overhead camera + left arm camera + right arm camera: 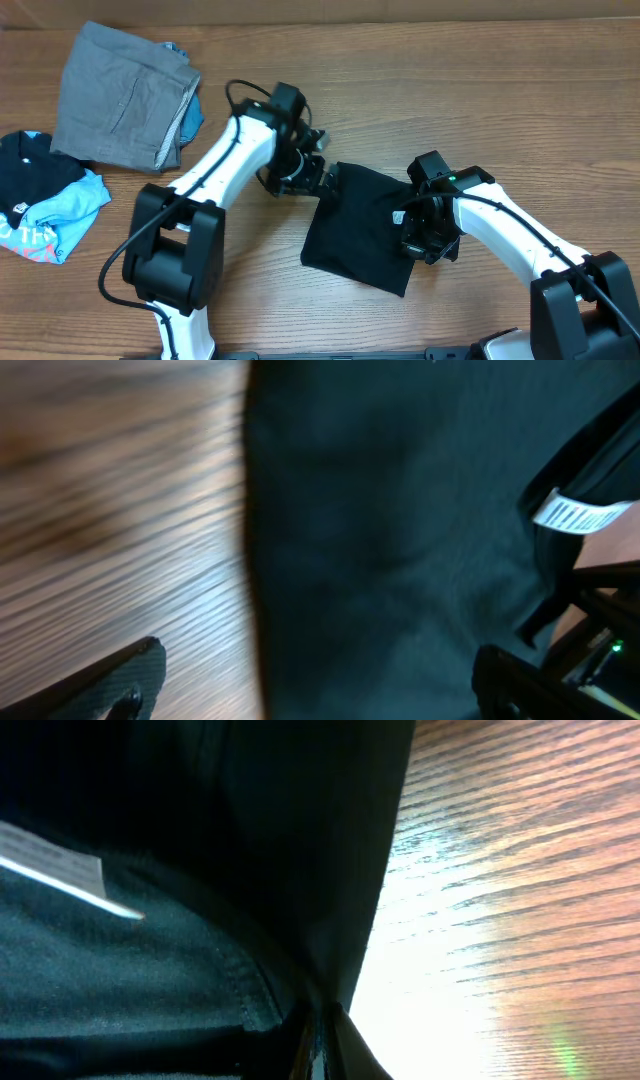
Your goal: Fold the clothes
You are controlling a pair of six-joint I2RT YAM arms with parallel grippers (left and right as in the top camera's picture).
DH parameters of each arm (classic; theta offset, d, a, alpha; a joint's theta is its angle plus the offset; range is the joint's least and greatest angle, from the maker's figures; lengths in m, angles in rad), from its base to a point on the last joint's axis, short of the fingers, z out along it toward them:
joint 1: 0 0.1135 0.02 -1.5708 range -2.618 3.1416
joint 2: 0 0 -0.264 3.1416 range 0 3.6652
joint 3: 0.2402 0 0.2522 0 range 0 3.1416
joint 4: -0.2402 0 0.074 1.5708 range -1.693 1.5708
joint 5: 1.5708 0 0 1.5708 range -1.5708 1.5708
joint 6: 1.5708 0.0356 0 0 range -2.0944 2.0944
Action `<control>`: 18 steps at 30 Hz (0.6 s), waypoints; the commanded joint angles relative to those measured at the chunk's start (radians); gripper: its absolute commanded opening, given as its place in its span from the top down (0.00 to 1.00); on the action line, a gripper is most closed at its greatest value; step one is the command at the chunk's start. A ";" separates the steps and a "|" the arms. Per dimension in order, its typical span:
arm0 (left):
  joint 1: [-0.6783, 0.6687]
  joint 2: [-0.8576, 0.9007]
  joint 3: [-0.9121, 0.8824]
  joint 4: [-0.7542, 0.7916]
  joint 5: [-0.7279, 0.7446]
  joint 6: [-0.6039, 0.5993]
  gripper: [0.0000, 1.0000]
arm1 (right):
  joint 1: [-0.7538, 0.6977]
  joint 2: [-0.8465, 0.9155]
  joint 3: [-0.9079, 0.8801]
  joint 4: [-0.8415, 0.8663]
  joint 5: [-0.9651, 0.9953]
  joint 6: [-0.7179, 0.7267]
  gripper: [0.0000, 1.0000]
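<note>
Black T-shirt (250, 820) lies on the table (500, 80), right gripper (322, 1042) pinched on its right edge, left gripper (320, 695) gaping wide above its left edge. A thin pinch may slip mid-fold.

The T-shirt (360, 235) is laid on the tabletop (480, 90) between the left pincer (320, 182) and right pincer (425, 245); trousers (125, 95) are placed far left.

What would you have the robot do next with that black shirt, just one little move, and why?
Probably raise the right end effector a little, lifting the edge it pinches. It is shut on the black T-shirt near the white tag, while the left end effector stands open at the shirt's far left corner, holding nothing. Raising that edge would likely start the next fold.
</note>
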 commanded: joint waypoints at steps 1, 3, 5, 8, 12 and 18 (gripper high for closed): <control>-0.045 -0.023 -0.092 0.066 0.021 -0.060 0.00 | -0.006 -0.012 -0.003 0.005 0.022 0.013 0.93; -0.052 -0.014 -0.144 0.127 0.023 -0.108 0.00 | -0.006 -0.012 -0.003 0.005 0.022 0.013 0.93; -0.051 -0.009 -0.189 0.175 0.034 -0.142 0.00 | -0.006 -0.012 -0.003 0.005 0.022 0.013 0.93; -0.051 0.002 -0.229 0.256 0.144 -0.142 0.00 | -0.006 -0.012 -0.003 0.005 0.022 0.012 0.92; -0.069 0.039 -0.259 0.354 0.312 -0.147 0.00 | -0.006 -0.012 -0.003 0.013 0.022 0.012 0.92; -0.126 0.121 -0.261 0.364 0.340 -0.167 0.47 | -0.006 -0.012 -0.003 0.016 0.022 0.012 0.92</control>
